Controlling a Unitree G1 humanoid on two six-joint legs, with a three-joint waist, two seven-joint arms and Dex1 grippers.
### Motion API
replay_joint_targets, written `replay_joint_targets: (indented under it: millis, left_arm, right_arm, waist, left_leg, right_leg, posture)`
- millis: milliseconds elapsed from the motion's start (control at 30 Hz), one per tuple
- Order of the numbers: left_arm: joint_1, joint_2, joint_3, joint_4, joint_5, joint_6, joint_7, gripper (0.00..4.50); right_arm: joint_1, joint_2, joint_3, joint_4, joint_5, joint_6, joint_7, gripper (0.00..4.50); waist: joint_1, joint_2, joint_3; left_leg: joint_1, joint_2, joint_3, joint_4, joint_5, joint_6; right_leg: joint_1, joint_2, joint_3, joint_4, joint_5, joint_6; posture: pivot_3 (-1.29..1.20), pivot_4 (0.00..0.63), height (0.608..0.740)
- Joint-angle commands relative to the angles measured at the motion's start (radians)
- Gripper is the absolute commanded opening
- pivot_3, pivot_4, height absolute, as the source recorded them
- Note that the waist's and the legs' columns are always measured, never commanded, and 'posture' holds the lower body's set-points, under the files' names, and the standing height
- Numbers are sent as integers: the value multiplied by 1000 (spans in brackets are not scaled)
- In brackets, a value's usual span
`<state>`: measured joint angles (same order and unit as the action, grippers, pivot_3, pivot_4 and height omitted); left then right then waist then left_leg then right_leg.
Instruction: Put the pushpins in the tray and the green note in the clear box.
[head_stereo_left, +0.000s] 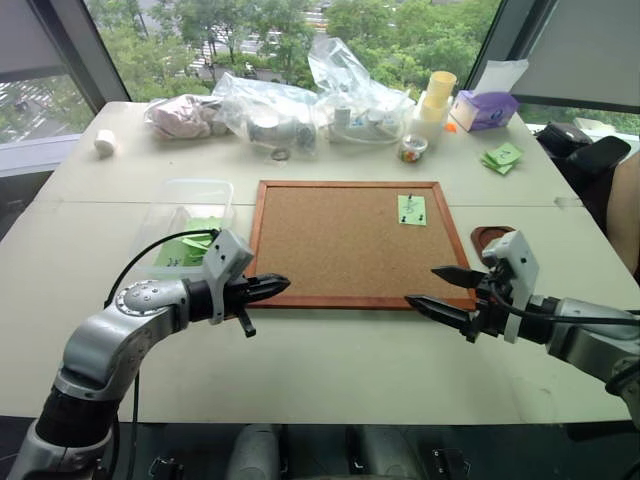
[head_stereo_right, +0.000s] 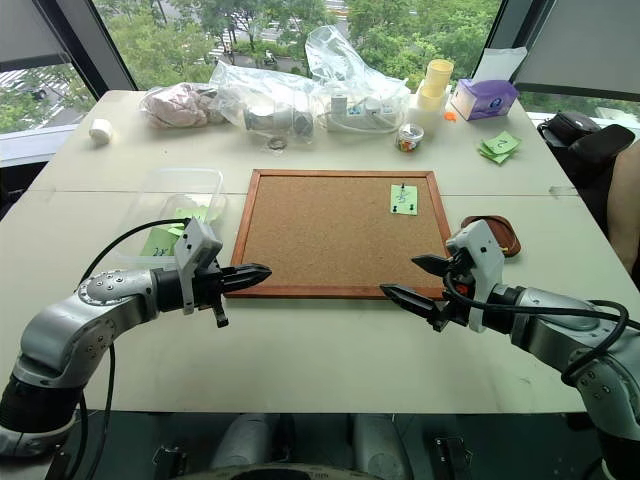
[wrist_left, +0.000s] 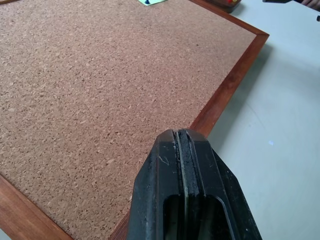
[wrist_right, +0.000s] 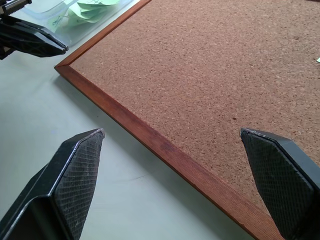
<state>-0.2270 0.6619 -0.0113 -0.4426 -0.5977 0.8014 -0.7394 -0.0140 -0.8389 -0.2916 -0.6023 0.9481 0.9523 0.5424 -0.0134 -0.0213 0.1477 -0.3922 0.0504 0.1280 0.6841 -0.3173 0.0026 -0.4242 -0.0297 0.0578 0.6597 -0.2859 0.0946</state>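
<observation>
The green note (head_stereo_left: 411, 209) sits on the far right part of the cork board (head_stereo_left: 340, 250), with tiny dark pushpins (head_stereo_left: 410, 198) stuck in it. The reddish-brown tray (head_stereo_left: 488, 236) lies just off the board's right edge. The clear box (head_stereo_left: 200, 187) stands left of the board and holds several green papers. My left gripper (head_stereo_left: 280, 285) is shut and empty, hovering at the board's near left corner. My right gripper (head_stereo_left: 424, 286) is open wide and empty above the board's near right corner, short of the tray.
Clear plastic bags (head_stereo_left: 300, 105) with odds and ends lie along the far edge, beside stacked cups (head_stereo_left: 435, 100), a small jar (head_stereo_left: 412, 148) and a purple box (head_stereo_left: 486, 108). A bunch of green papers (head_stereo_left: 502, 157) lies at far right. A white roll (head_stereo_left: 104, 142) is far left.
</observation>
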Motion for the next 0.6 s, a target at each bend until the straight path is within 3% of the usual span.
replay_joint_targets:
  millis: [33,433,600]
  left_arm:
    - [-1,2,30,-30,-5,-16,7,0]
    - [-21,0,18,-12,-7,-24,-7,0]
    - [-61,-6,-9,27,44,-54,7,0]
  right_arm:
    - [-11,11,-2,-7,-6,-21,5,4483]
    - [-10,37,41,-22,-93,-38,-35,4483]
    - [-41,61,27,16,-51,-4,-42,4483]
  waist:
    - [0,0,0]
    - [0,0,0]
    - [0,0,0]
  left_leg:
    - [0,0,0,0,0,0]
    - [0,0,0,0,0,0]
    - [0,0,0,0,1,-1]
  right_leg:
    - [0,0,0,0,0,0]
    - [0,0,0,0,0,0]
    - [0,0,0,0,0,0]
  posture:
    - [0,150,738]
    - [0,150,738]
    - [0,150,738]
